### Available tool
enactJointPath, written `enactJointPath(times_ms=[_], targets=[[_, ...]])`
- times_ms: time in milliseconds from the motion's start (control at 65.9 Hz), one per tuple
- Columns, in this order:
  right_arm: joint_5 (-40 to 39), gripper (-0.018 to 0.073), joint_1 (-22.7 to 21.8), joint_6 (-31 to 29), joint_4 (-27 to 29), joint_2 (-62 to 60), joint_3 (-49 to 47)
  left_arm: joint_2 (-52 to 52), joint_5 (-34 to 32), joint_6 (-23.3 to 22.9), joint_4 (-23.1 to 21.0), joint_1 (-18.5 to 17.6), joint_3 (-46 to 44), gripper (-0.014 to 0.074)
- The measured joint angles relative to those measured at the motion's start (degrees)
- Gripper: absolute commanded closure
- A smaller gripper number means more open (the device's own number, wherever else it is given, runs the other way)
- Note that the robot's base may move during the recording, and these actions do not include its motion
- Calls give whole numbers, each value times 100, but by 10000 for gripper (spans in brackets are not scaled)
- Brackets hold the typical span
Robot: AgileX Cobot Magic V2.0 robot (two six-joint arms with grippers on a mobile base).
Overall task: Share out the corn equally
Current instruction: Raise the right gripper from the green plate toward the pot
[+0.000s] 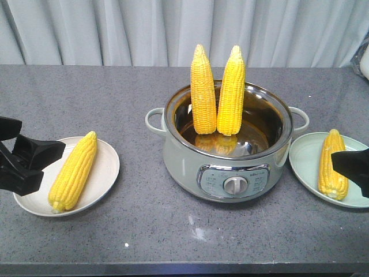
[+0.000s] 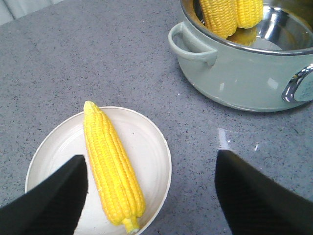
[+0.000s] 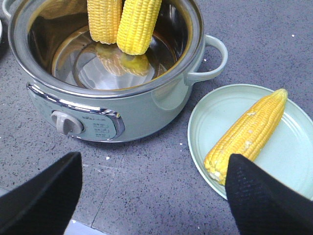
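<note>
- Two whole husked cobs of bright yellow corn stand upright in the pot, pale tips up. The left upright cob [image 1: 203, 92] and the right upright cob [image 1: 232, 92] are side by side, leaning on the far wall, and their upper halves rise above the rim.
- A third yellow cob [image 1: 74, 171] lies slantwise on the round white plate [image 1: 106, 173] at the left. Its tip points far and right, and its blunt end is at the plate's near left edge.
- A fourth yellow cob [image 1: 333, 164] lies on the round pale green plate [image 1: 304, 157] at the right, its tip to the far side.
- The pale green electric cooking pot [image 1: 184, 156] has a shiny steel inner bowl, two side handles and a front dial. It sits mid-desk between the plates, just beside the green one.
- The left jaws, black, are spread wide and hold nothing. They hang at the near left of the white plate.
- The right jaws, also black, are spread wide and empty, at the right of the green plate.
- The desk [image 1: 144, 231] is a speckled grey stone slab.
- A pale grey pleated curtain [image 1: 115, 29] hangs along the far side.
</note>
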Motion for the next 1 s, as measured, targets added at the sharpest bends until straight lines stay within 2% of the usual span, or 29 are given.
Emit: enactJointPath(times_ms=[485,804,1001], targets=[[-154,-21,0,5,182,0,0,0,0,5,0,0,0,83],[-863,-21,0,71,183,94,0,0,0,5,0,0,0,83],[-1129,-21,0,152,183,695,-129,0,0,5,0,0,0,83]])
